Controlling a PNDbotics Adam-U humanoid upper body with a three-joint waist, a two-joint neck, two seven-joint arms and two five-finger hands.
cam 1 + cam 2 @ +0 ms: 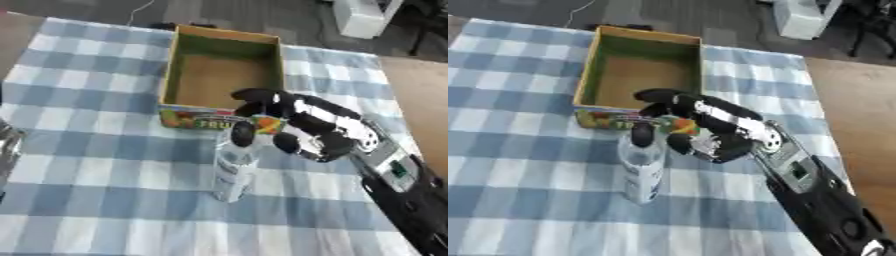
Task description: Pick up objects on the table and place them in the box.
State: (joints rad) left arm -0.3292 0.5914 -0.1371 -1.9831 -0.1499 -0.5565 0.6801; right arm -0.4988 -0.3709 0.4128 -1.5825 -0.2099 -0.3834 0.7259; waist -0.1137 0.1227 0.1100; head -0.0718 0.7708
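A clear plastic bottle (234, 167) stands upright on the checked cloth, just in front of the box. The open cardboard box (175, 65) has a fruit print on its front wall and looks empty inside. My right hand (315, 127) comes in from the lower right and hovers at the bottle's top, palm toward it. Its fingers (667, 96) reach out over the box's front wall, loosely bent and not wrapped round the bottle. A dark tip (642, 134) sits at the bottle's neck; I cannot tell whether it is the cap or my thumb.
The blue and white checked cloth (96, 200) covers the table. A grey-silver sliver (7, 145) shows at the left edge, perhaps my left hand. Bare wooden table (859, 110) lies to the right, and a white unit (363, 17) stands beyond the far edge.
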